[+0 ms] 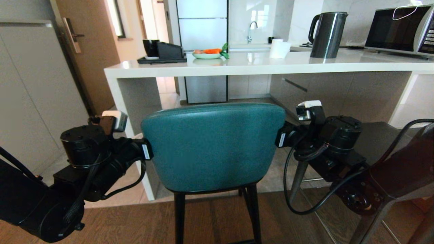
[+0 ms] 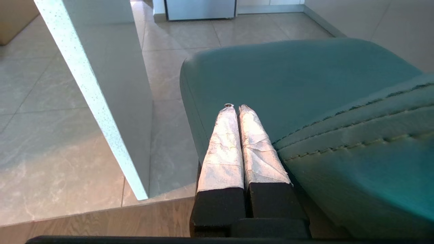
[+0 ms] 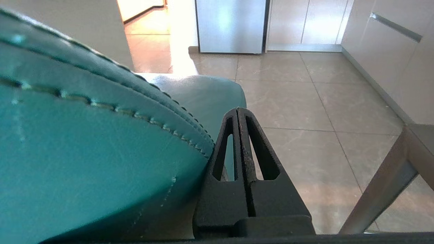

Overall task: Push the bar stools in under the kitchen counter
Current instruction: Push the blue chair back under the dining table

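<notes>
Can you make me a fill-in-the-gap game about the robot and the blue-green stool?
1. The rounded teal leather stool stands on thin legs coloured ____.
2. The left gripper and the right gripper sit on either side of the stool's back, and both have their fingers ____.
3. On the long white stone counter, the tall dark kettle stands beside a ____ with a dark door.

Missing words: black; shut; microwave

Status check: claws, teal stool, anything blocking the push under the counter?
Left claw and right claw shut, flanking the teal stool back. Stool short of the counter. Slab end leg close on the left; grey stool to the right.
</notes>
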Tool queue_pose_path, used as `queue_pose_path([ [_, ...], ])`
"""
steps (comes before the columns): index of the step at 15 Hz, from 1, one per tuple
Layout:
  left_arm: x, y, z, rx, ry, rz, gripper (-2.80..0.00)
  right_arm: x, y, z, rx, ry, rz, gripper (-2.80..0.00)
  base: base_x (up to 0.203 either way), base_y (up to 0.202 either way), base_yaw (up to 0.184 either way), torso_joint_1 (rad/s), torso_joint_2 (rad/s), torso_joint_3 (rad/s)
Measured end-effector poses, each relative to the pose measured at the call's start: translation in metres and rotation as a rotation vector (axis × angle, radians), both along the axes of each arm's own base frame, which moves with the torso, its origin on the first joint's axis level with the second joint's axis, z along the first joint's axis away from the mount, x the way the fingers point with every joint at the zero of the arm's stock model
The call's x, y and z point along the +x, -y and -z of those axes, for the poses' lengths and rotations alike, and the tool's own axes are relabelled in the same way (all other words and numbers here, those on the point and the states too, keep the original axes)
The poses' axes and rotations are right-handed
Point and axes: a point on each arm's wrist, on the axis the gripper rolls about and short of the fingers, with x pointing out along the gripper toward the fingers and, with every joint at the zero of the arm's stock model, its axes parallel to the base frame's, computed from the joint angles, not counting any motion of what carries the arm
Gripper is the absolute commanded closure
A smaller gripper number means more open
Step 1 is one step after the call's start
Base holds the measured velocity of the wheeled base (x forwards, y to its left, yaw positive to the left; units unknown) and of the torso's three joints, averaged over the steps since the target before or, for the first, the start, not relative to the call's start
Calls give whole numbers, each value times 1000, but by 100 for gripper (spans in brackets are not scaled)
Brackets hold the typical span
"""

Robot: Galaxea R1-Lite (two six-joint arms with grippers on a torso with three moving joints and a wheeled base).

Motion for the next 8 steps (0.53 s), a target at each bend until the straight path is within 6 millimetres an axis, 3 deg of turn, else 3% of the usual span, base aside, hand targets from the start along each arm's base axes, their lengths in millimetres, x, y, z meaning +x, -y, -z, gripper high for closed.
queue_pose_path([
  [8, 14, -6, 5, 5, -11, -28, 0, 9, -6, 1, -7, 11, -2, 0, 0, 0, 0, 0, 0, 0],
])
